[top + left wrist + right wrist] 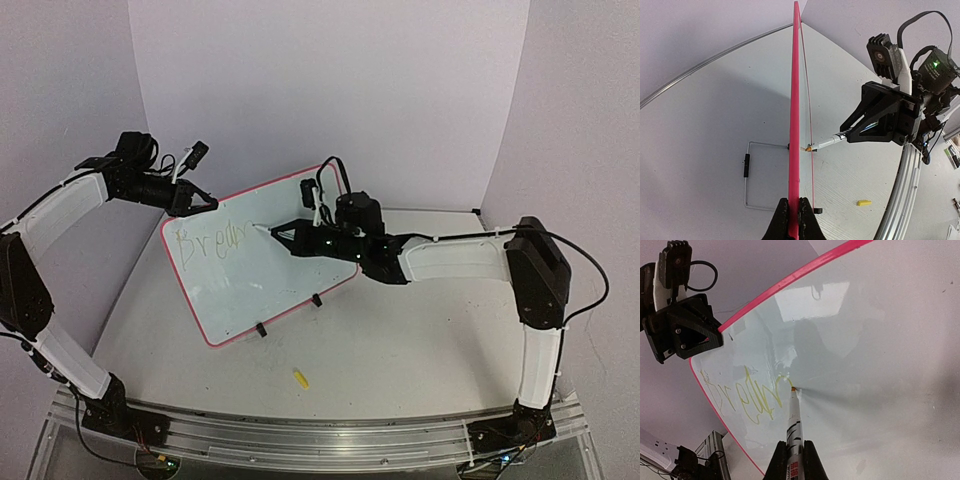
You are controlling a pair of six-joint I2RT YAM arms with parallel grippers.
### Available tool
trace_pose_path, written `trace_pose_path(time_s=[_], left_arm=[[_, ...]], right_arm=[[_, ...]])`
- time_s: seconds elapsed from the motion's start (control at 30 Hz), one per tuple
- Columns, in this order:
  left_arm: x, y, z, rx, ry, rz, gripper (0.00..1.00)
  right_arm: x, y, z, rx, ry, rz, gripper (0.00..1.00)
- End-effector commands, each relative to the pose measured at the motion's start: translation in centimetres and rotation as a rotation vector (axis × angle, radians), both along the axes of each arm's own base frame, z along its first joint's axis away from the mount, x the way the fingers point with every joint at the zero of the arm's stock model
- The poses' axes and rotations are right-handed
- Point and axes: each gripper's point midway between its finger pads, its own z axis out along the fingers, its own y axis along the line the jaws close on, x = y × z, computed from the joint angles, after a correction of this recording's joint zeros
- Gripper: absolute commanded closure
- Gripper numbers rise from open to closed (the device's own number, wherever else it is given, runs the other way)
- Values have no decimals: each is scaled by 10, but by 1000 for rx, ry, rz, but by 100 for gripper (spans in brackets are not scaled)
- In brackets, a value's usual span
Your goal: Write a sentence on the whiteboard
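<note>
The whiteboard [265,275] stands tilted on the table, white with a pink-red border and two black clip feet. Yellow writing [208,241] runs along its upper left. My left gripper [198,203] is shut on the board's top left edge; the left wrist view shows the pink edge [794,125] clamped between the fingers at my left gripper [793,212]. My right gripper [290,237] is shut on a white marker [793,420] whose yellow tip touches the board [850,340] at the end of the last letter. The marker also shows in the left wrist view [827,143].
A yellow marker cap [300,378] lies on the table in front of the board, also in the left wrist view [864,203]. A wire stand [747,172] sits behind the board. Purple walls close the back and sides. A metal rail [300,435] runs along the near edge.
</note>
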Motion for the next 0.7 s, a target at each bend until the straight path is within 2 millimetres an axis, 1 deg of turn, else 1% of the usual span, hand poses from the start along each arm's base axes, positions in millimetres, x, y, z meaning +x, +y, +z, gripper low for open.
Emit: trace_pose_path(time_s=[0.0, 0.07, 0.13, 0.2, 0.27, 0.33, 0.5, 0.57, 0.6, 0.67], left_arm=[[-10, -4, -5, 4, -1, -35, 100], [-10, -4, -5, 4, -1, -34, 100], [-10, -4, -5, 4, -1, -34, 100], [-10, -4, -4, 4, -3, -34, 100], [-9, -3, -5, 4, -3, -34, 100], [-10, -4, -4, 3, -3, -34, 100], [-10, -4, -6, 6, 1, -34, 100], [-10, -3, -6, 8, 0, -34, 100], [-10, -3, -6, 8, 0, -34, 100], [-10, -3, -6, 9, -1, -34, 100]], right_arm=[[-1, -9, 5, 12, 11, -17, 100], [-3, -11, -5, -3, 28, -18, 100], [-5, -14, -10, -12, 40, -20, 100], [-6, -16, -12, -15, 44, -22, 100], [-7, -17, -8, -10, 39, -23, 100], [-7, -16, 2, 2, 23, -17, 100], [-16, -17, 42, 78, -41, 19, 100], [-20, -18, 54, 105, -58, 37, 100], [-22, -18, 60, 116, -66, 48, 100], [-24, -18, 64, 125, -70, 57, 100]])
